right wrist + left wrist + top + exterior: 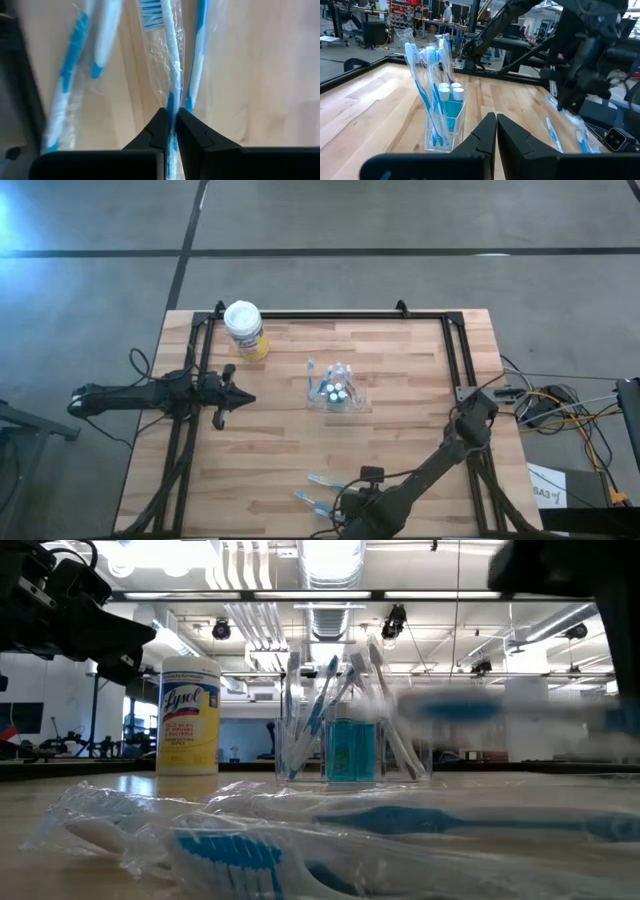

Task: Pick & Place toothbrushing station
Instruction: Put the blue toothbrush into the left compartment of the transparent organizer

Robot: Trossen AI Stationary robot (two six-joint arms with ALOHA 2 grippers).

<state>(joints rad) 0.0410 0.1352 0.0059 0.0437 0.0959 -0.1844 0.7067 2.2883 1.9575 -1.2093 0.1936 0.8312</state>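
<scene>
A pale butcher-block table of glued wooden strips, edged by a black metal frame, is set on a smooth grey concrete floor crossed by dark lines. In the low view a bright workshop is seen behind it, with white ceiling ducts and strip lights.

The left gripper is held pinched together with nothing between its matte black fingers, out over the left half of the table. The right gripper is lowered at the near edge and is clenched on a wrapped toothbrush — a slim blue-and-white handle sheathed in crinkled clear film. More wrapped toothbrushes are lain flat just beside it on the wood.

A yellow cylindrical canister with a white lid is stood near the far left corner. Near the table's centre a clear square holder is stood upright — thin toothbrushes fanned from it, with small white round-capped tubes inside.
</scene>
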